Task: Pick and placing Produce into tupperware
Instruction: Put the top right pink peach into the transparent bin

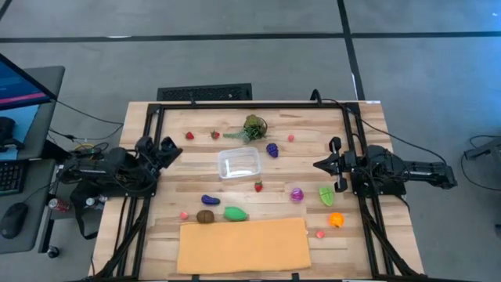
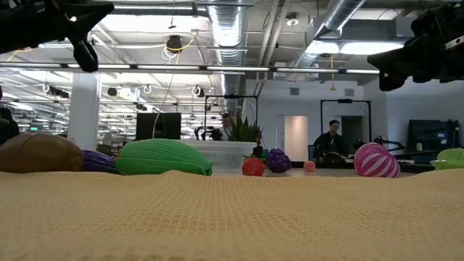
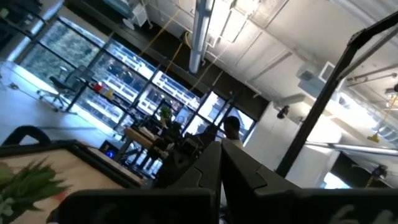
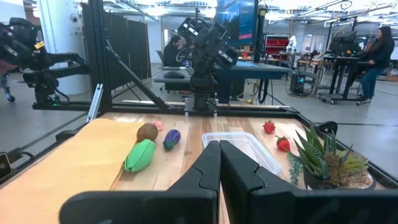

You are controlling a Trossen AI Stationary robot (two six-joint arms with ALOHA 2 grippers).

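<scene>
The clear tupperware stands empty at the table's middle; it also shows in the right wrist view. Produce lies loose around it: strawberries, purple grapes, a striped purple piece, a green leaf piece, an orange piece, a purple piece, a brown piece and a green piece. My left gripper is shut and empty above the table's left side. My right gripper is shut and empty at the right, pointing toward the tupperware.
A bushy green leafy bunch stands behind the tupperware. A big tan-orange sheet covers the near middle of the table. Black frame rails run along both sides. People show in the room beyond the table.
</scene>
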